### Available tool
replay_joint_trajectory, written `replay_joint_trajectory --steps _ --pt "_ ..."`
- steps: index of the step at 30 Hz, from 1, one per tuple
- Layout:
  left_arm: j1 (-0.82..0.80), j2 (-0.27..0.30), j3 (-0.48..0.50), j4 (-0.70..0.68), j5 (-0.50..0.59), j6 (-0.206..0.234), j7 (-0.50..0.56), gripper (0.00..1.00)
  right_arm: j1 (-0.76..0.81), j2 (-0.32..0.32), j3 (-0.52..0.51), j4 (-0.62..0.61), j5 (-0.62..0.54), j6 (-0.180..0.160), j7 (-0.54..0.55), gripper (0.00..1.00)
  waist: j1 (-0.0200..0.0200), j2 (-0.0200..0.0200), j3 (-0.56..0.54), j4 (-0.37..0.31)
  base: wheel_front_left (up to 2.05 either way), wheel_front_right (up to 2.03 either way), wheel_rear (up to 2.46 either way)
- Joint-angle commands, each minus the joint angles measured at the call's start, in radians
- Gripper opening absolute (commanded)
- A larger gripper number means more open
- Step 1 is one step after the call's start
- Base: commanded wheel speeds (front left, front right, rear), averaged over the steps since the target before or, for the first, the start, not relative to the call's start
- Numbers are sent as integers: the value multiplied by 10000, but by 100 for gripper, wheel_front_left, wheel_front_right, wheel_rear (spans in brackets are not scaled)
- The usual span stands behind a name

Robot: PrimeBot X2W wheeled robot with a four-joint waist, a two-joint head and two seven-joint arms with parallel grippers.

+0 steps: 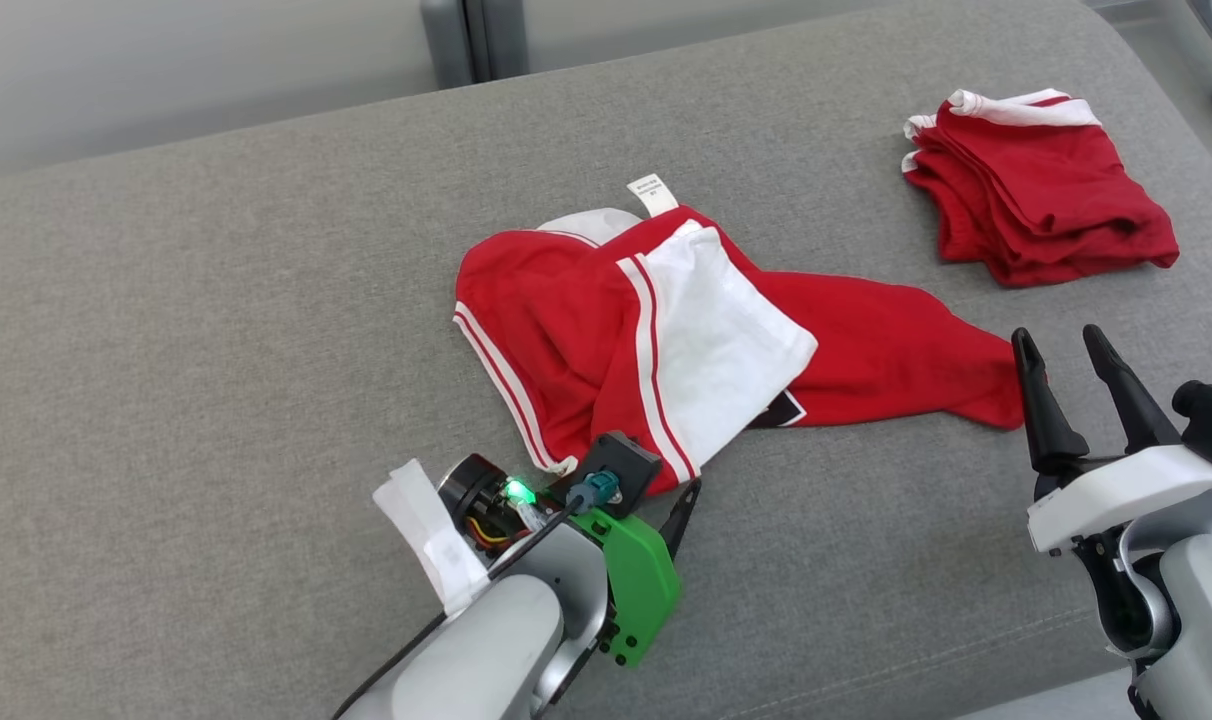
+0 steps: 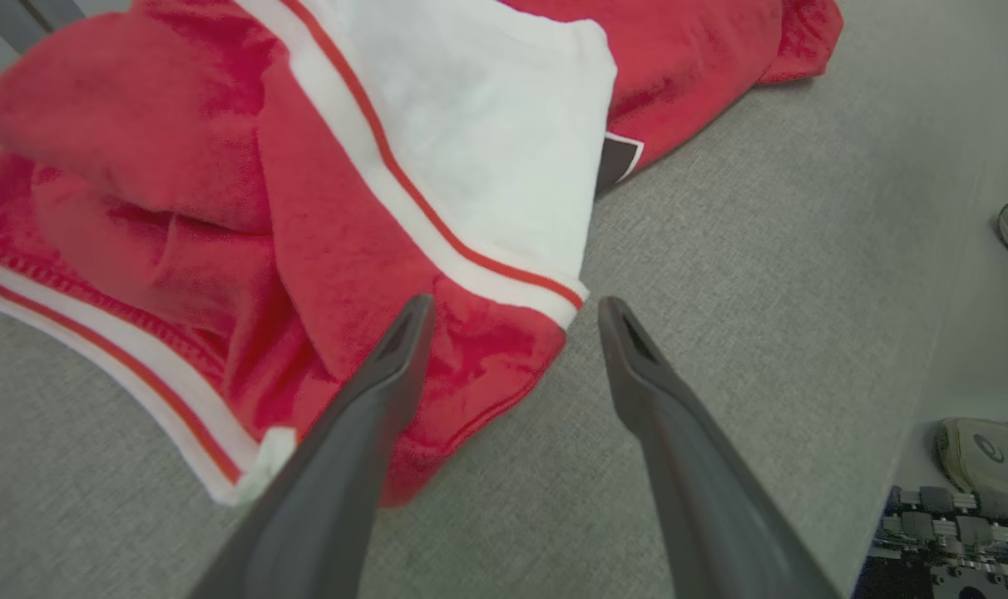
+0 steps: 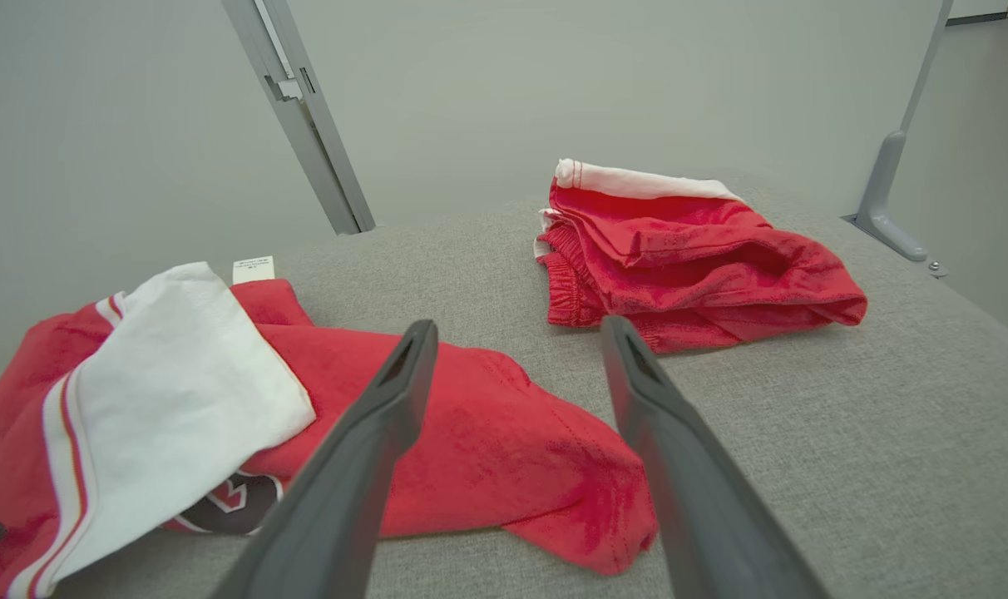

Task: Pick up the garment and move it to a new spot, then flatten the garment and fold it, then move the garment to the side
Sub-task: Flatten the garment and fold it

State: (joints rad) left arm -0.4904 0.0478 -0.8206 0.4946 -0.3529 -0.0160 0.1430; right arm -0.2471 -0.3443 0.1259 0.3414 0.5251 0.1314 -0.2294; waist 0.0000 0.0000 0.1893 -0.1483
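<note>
Grey upholstered surface [image 1: 216,330] carried 2 garments. 1 red-and-white garment [image 1: 566,330] lay crumpled at its centre, a white panel folded over the red cloth and 1 white label [image 1: 652,193] showing at its far edge. 1 folded red garment [image 1: 1046,200] sat well apart, at the far right. 2 grippers were noted. The left gripper [image 2: 512,308] stood at the crumpled garment's near hem, fingers apart, 1 over red cloth and 1 over bare surface; contact could not be confirmed. The right gripper [image 1: 1058,335] stood just beside the garment's right end, fingers apart, holding nothing. 2 shoes [image 2: 982,449] showed on the floor beyond the surface edge.
</note>
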Motion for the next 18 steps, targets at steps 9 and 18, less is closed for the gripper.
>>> replay_joint_trajectory --steps 9,18 --pt "-836 52 -852 1149 793 963 -17 27 -165 -72 31 294 61 -12 -198 100 0 0 75 -12 0 0 0" --pt "-682 383 -434 -456 -610 530 -62 0 187 -182 -26 329 -18 -12 -197 100 0 0 -433 875 0 0 0"
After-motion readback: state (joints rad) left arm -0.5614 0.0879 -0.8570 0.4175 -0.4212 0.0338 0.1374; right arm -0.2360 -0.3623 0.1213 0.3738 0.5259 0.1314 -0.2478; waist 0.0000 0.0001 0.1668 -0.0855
